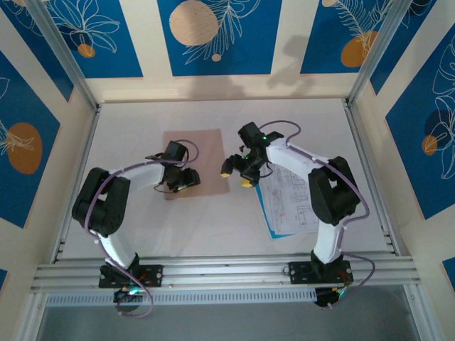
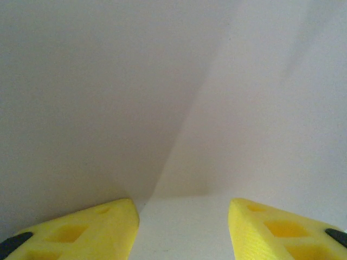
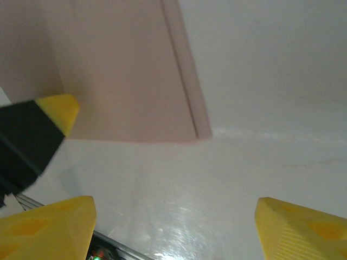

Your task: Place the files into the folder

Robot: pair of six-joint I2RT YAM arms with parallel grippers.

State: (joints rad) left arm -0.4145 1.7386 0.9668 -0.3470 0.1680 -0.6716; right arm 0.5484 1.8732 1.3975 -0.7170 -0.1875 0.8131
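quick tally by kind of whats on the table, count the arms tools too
folder: 1
stack of files: 1 (number of sheets cannot be told)
end effectors: 2, the left end effector and the right end effector
total: 4

The right arm (image 1: 328, 190) hides part of the files (image 1: 290, 210), whose print is too small to read. The left arm (image 1: 146, 172) covers part of the left edge of the folder (image 1: 202, 150).

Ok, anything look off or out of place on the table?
Nothing spilled or damaged. The files lie skewed on the table, a blue-edged sheet peeking out on their left; the folder looks fine.
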